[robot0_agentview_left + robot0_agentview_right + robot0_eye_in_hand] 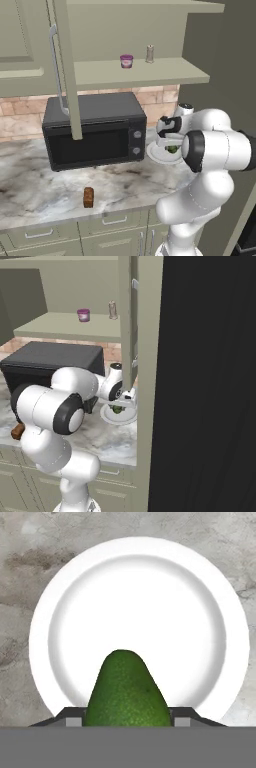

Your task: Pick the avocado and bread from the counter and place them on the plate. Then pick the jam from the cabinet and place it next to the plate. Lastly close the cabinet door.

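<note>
Fingertips (70,716) pinching the avocado (125,689) from both sides, seen in the hand view directly above the plate (210,587), with bare white dish beyond the fruit's narrow end. Could roll off if let go from a height: rounded, tapered, nothing to stop it but a low rim. Safer lowered until touching the dish before the jaws part.

From the left base view: gripper (172,146) over the plate (155,152) just right of the microwave (95,130), avocado (173,149) a dark spot beneath it. Bread (88,197) upright near the counter (40,185) front edge, well apart, not yet fetched. Jam (126,61) on the cabinet (140,70) shelf beside a shaker (149,54); easy to knock one when reaching for the other.

From the right base view: cabinet door (131,321) hanging open close above the hand (122,403). Risk of clipping it on a straight rise.
</note>
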